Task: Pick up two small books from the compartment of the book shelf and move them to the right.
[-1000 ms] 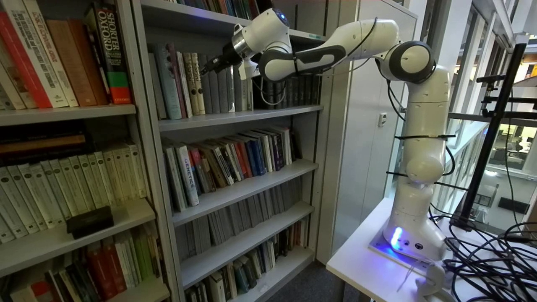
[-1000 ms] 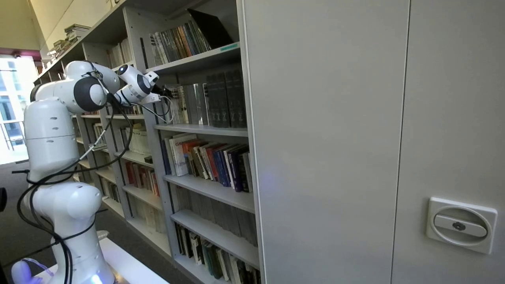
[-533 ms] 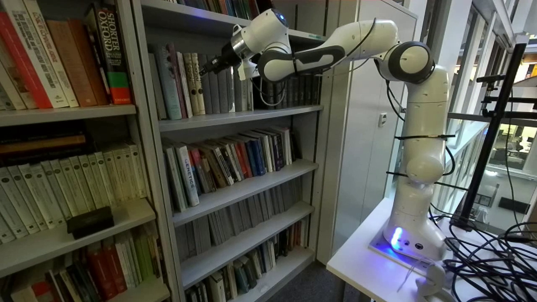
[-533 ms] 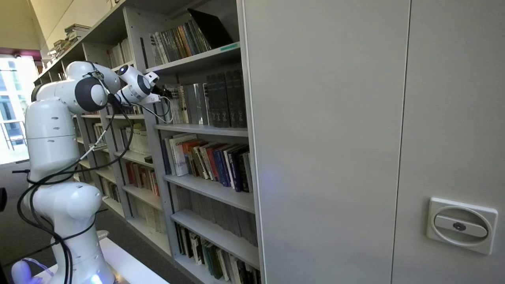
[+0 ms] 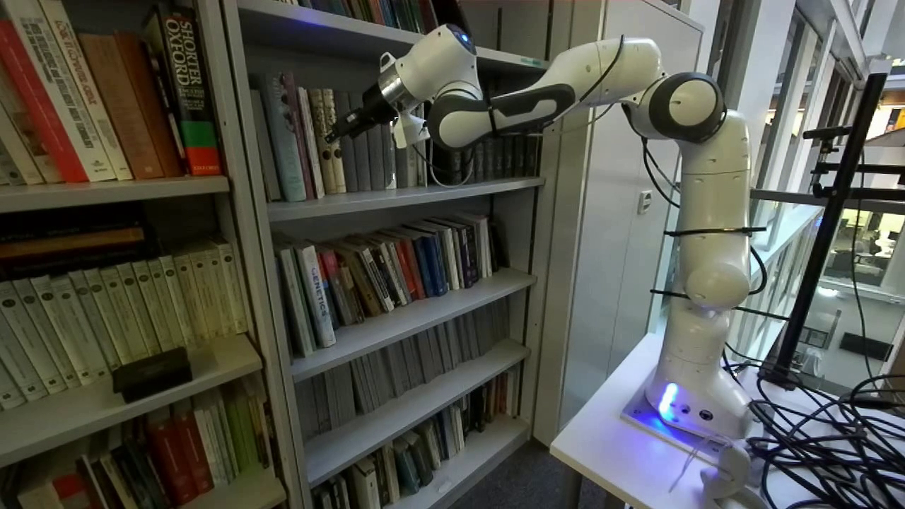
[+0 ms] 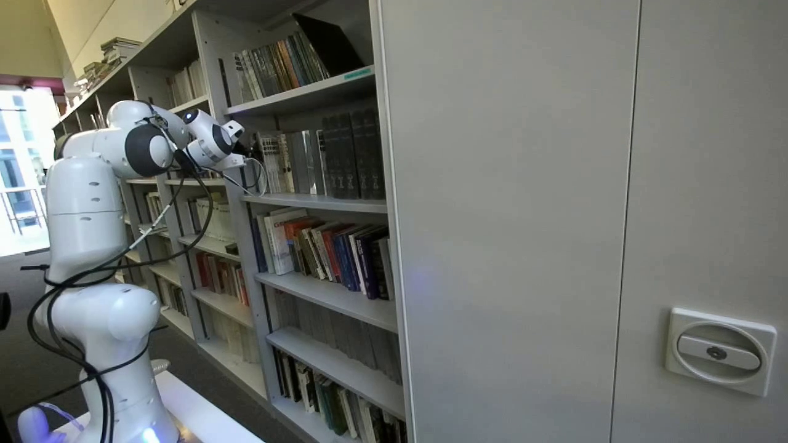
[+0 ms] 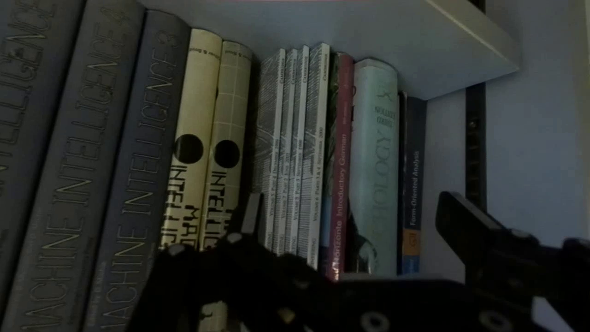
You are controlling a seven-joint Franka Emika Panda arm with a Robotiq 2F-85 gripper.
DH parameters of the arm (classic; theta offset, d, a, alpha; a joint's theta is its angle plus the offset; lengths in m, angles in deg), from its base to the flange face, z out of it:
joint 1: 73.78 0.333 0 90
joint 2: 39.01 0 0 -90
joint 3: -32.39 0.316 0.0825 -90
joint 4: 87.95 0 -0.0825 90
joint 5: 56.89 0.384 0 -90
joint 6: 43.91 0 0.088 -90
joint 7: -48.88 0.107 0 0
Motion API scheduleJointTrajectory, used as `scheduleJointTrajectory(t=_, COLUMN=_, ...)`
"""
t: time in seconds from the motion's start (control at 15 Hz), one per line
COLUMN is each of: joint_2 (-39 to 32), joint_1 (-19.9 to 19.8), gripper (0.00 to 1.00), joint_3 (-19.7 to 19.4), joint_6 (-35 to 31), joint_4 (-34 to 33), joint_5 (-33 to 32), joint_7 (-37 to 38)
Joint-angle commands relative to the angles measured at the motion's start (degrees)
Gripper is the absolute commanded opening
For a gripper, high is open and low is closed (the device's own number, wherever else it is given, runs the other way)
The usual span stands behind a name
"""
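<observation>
Hanging lower than earlier, spread fingers (image 7: 470, 226) facing the compartment (image 5: 403, 198)

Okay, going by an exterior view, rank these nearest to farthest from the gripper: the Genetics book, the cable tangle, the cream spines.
1. Cream spines: in the compartment, directly behind the gripper in that view.
2. Genetics book: one shelf lower, near the left end.
3. Cable tangle: on the white table, at the view's right.

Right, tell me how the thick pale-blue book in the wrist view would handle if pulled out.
The pale-blue book is probably stiff: its spine looks rounded, like a hardback's. It may be heavier than the thin red book beside it, being thicker. Its smooth-looking cover might slip a little.
</observation>
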Motion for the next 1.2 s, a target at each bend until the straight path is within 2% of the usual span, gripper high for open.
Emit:
scheduleJointTrajectory(t=0.0, joint_2=-1.8, joint_1=1.7, gripper=1.0, joint_3=-0.6, joint_6=1.9, joint_4=-3.5, joint_5=-4.4, joint_7=2.3)
scheduleJointTrajectory(t=0.33, joint_2=-3.7, joint_1=3.2, gripper=1.0, joint_3=-1.4, joint_6=3.1, joint_4=-7.2, joint_5=-12.1, joint_7=9.5)
scheduleJointTrajectory(t=1.13, joint_2=-11.2, joint_1=7.8, gripper=1.0, joint_3=-4.8, joint_6=11.2, joint_4=-19.2, joint_5=-30.2, joint_7=29.3)
